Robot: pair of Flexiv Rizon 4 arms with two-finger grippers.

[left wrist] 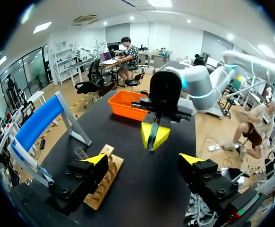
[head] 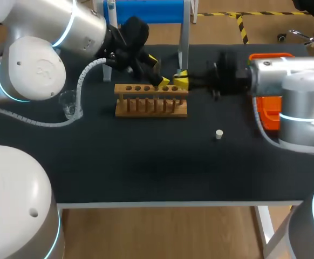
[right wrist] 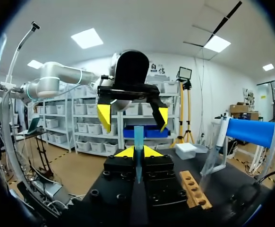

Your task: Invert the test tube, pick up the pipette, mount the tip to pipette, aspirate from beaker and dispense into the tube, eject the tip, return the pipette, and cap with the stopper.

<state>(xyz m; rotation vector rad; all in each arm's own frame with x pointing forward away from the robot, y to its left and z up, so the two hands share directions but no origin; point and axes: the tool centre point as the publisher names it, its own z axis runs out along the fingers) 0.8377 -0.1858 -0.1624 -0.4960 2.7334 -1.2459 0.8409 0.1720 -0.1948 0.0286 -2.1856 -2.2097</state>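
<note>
One test tube [right wrist: 138,135] is standing upright, squeezed in the right fingers [right wrist: 126,152] by the end of the wooden rack [head: 151,102], while the left fingers [right wrist: 103,117] are gaping wide facing it, so they should be staying open while the right hand carries the glass away, minding the rack close by, with the stopper [head: 219,134] lying well apart on the surface [head: 146,162].

The rack [head: 151,100] is bare wood; table [head: 146,162] matt black; beaker [head: 68,103] clear

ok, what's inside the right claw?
A clear test tube, pinched between the fingers of the right claw and pointing out past its tips. Its gripped end is hidden between them; contents can't be told.
</note>
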